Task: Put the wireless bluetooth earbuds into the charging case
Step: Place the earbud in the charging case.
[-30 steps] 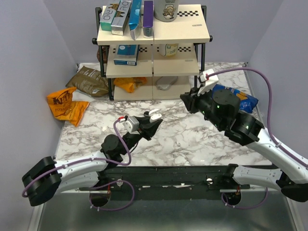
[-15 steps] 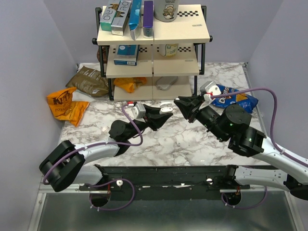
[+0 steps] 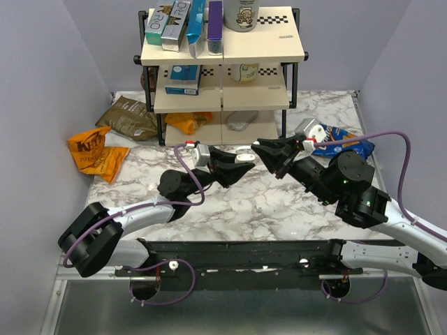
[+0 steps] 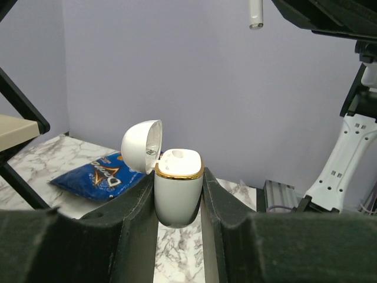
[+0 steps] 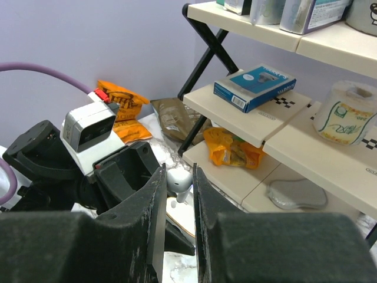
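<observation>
The charging case (image 4: 178, 191) is white with a gold rim, not black. It stands upright between my left gripper's fingers (image 4: 178, 183), lid (image 4: 141, 146) flipped open to the left. In the top view my left gripper (image 3: 243, 165) holds the case (image 3: 246, 159) above the table's middle. My right gripper (image 5: 178, 174) is shut on one white earbud (image 5: 179, 180), stem down, well above the case's open top (image 5: 187, 217). The earbud's stem (image 4: 255, 15) hangs high above the case in the left wrist view. My right gripper (image 3: 260, 150) is above the left one. No second earbud shows.
A three-tier shelf rack (image 3: 223, 91) with boxes stands at the back, close behind both grippers. A blue chip bag (image 3: 342, 143) lies to the right, orange (image 3: 94, 150) and brown (image 3: 129, 118) bags to the left. An orange bag (image 5: 235, 147) lies on the bottom shelf.
</observation>
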Robot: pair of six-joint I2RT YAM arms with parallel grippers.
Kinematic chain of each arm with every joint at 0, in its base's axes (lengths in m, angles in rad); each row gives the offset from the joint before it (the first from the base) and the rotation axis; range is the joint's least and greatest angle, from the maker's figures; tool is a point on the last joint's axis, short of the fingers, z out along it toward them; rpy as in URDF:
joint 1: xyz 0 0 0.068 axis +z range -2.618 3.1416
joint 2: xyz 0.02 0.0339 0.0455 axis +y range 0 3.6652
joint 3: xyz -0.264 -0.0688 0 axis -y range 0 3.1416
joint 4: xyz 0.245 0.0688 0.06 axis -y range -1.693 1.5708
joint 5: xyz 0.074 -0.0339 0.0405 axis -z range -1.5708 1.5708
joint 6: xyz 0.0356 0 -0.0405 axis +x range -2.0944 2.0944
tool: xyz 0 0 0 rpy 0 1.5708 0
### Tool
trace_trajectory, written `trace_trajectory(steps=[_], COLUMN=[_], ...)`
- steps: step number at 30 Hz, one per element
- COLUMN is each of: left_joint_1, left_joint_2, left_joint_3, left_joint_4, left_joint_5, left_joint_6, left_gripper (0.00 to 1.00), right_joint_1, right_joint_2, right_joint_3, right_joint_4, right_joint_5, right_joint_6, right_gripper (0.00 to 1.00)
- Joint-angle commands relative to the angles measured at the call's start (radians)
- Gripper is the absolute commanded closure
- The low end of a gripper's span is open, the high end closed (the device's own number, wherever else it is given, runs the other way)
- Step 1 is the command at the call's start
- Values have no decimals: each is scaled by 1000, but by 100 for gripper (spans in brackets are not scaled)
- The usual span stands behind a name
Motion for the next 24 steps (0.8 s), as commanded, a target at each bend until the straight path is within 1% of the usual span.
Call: trace_trajectory(steps=[1,2,6,18,24], left_joint_1=[5,5,5,5,5], left_joint_2=[-40,-43,-45,-40,-55], left_joint_3=[18,20,32,83,86], left_joint_4=[399,399,399,399,399], left_joint_5=[34,31,25,32,35], left_joint_6=[-31,-32,-23,0,6], left_gripper=[100,100,100,100,100], right_joint_1=[8,8,8,8,8], right_joint_2=[-18,-17,-7,56,60], right_joint_3=[-31,-34,-45,1,4], right_joint_4=[53,83,87,65,65], right_joint_5=[-58,-64,-64,5,34], right_joint_6=[-18,-18,-18,0,0], right_gripper=[99,99,99,99,99])
